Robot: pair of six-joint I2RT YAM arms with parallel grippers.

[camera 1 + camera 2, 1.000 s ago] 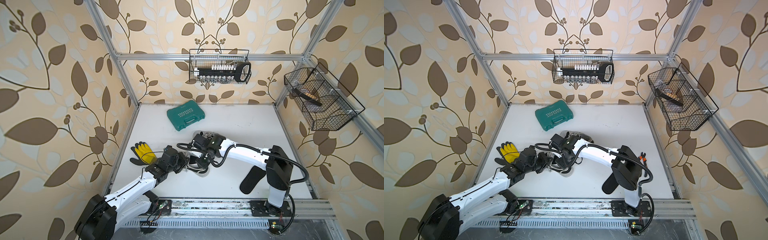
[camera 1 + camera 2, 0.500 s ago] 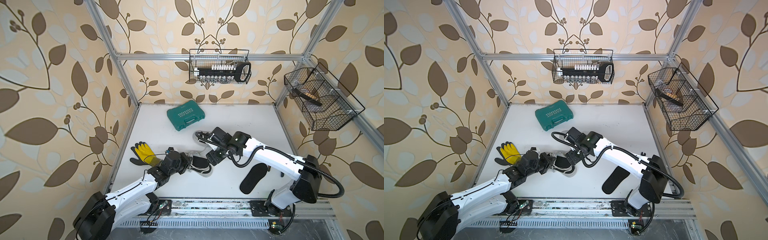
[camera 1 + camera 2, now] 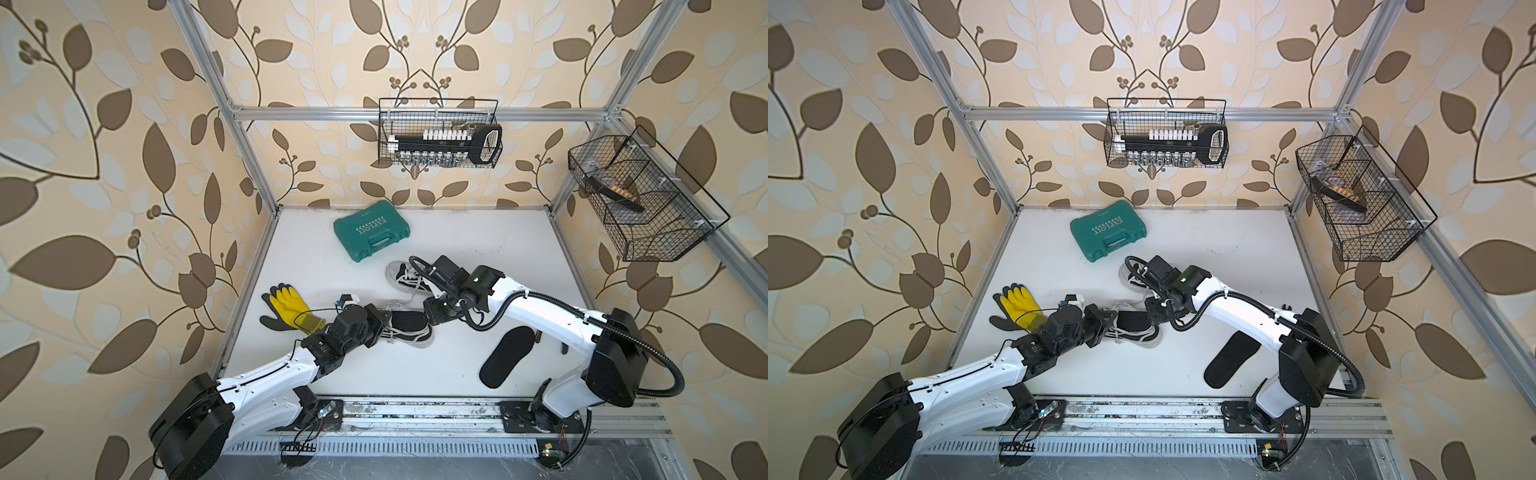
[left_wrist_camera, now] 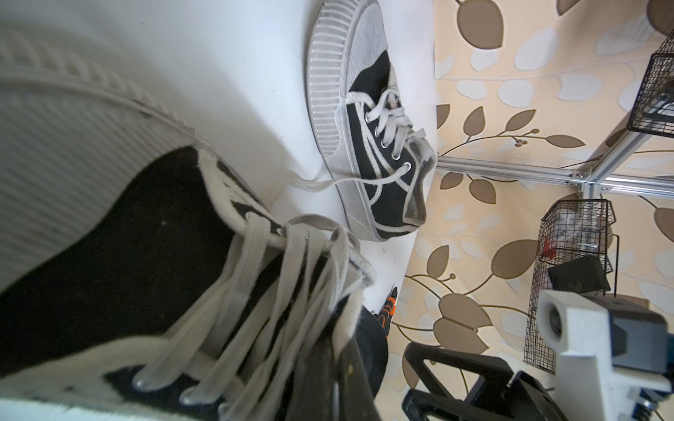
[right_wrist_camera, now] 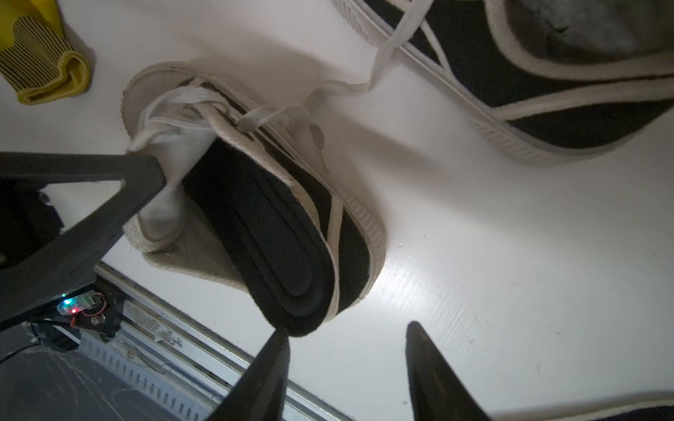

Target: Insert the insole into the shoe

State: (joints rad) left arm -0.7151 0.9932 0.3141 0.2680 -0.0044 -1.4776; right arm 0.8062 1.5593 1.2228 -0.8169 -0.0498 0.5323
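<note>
A black-and-white sneaker, the shoe, lies on the white table in both top views. A black insole sits in its opening, with the heel end sticking out past the heel rim. My left gripper is shut on the shoe's white tongue and holds it aside. At the shoe's heel my right gripper stands open. One of its fingertips touches the insole's heel end, and nothing lies between its fingers.
A second sneaker lies just behind, under the right wrist. A spare black insole lies front right. A teal tool case sits at the back, a yellow-black glove at the left. Wire baskets hang on the walls.
My right gripper has drawn back from over the shoe's opening to its heel end, and its jaws opened wide, then narrowed. The left gripper has kept its hold on the tongue.
</note>
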